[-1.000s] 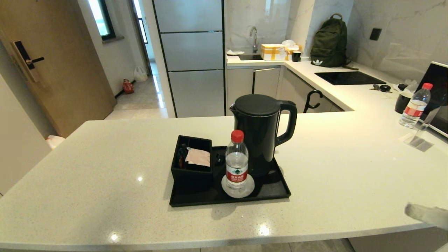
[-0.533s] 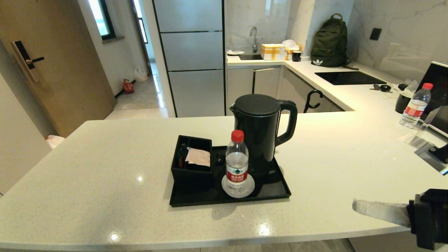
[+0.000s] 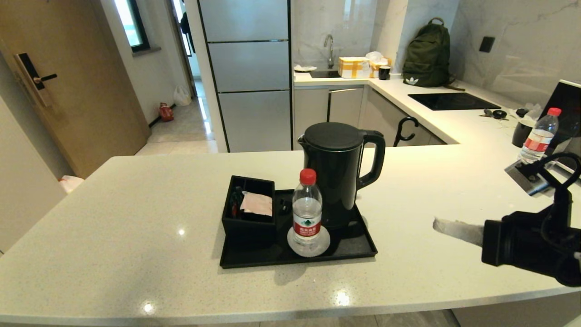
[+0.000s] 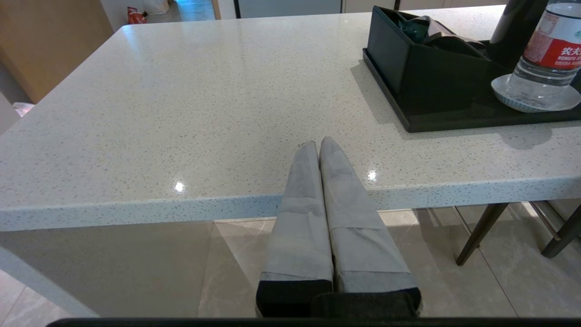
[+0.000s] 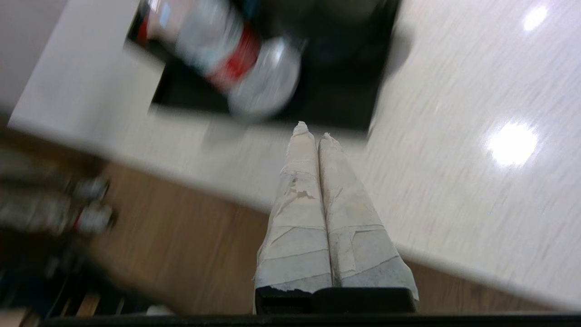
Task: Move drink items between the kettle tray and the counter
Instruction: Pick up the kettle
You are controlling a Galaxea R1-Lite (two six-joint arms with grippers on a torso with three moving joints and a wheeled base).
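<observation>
**Right tool nearing the kettle tray, nothing yet moved**

Right tool (image 3: 447,228), fingers pressed together and holding nothing, hangs over the tabletop (image 3: 136,227) on the robot's right, tips pointing toward the tray. Left tool (image 4: 319,147), likewise clenched and empty, sits parked at the near edge of the tabletop, below and outside the head view.

Judged from the layout, the task has barely begun: every drink item is on or over the tray, none has reached the bare tabletop, and neither tool touches anything.

Items, largest to smallest:

1. Tabletop — pale speckled stone, carrying everything below.
2. Kettle tray (image 3: 354,247) — shallow black tray well apart from the right tool, on its fingertip side. It holds the kettle, a divided box, a saucer and a bottle.
3. Kettle (image 3: 336,175) — upright on the tray's far part, lid closed, loop handle turned toward the right tool's side.
4. Divided box (image 3: 247,225) — black, on the tray end farthest from the right tool; its compartments hold the sachet and some dark packets that cannot be identified.
5. Water bottle (image 3: 307,211) — red-capped, standing on a white saucer (image 3: 323,247) at the tray's near part, in front of the kettle.
6. Sachet (image 3: 257,203) — pinkish-beige, lying across the top of the box.
</observation>
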